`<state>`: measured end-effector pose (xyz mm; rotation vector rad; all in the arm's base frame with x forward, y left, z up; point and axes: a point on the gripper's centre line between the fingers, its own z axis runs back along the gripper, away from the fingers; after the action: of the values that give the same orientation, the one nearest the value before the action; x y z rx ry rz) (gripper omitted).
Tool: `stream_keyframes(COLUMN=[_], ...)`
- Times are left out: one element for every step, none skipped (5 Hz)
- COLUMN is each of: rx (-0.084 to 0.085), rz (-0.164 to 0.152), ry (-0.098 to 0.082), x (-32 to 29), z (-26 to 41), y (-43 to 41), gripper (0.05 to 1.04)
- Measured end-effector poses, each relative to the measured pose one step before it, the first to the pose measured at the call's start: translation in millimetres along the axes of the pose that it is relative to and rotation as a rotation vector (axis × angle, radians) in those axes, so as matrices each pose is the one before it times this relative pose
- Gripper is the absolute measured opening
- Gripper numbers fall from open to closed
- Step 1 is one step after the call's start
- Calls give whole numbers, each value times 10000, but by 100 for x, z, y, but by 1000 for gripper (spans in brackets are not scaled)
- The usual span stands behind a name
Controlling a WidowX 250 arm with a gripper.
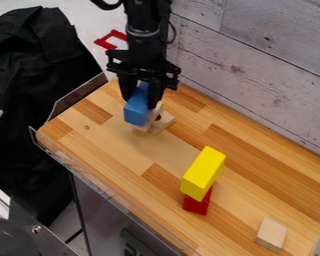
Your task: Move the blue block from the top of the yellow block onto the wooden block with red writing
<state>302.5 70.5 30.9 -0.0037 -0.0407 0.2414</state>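
And here's the blue block (136, 109), up at the far left end of the desk (116, 145), smooth and box-shaped, pinched in the gripper (140, 100), a finger on either side. Its upper end is partly hidden between those fingers. Behind and below it, pale wood pieces (164, 122) peek out, 1 with a dark round spot; they're largely covered, so their full shapes and any contact are hard to call.

Across to the middle of the desk: a glossy yellow block (203, 172), long and tilted, sits over a red block (197, 202), hiding much of it. Nearer the lower right corner, a plain wood block (271, 234) lies apart. Striped wood grain runs along the desk, whitewashed planks form the wall (256, 75), and black cloth (36, 100), cut off at the left edge, hangs in folds.
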Motion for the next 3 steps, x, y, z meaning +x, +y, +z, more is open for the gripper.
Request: stream_keyframes(rx=[-71,-57,-91], rz=[-125,34,156], ry=[30,28,85], x=[455,331,227], z=[-349,-203,-327], y=[-161,154,350], gripper=[532,532,532])
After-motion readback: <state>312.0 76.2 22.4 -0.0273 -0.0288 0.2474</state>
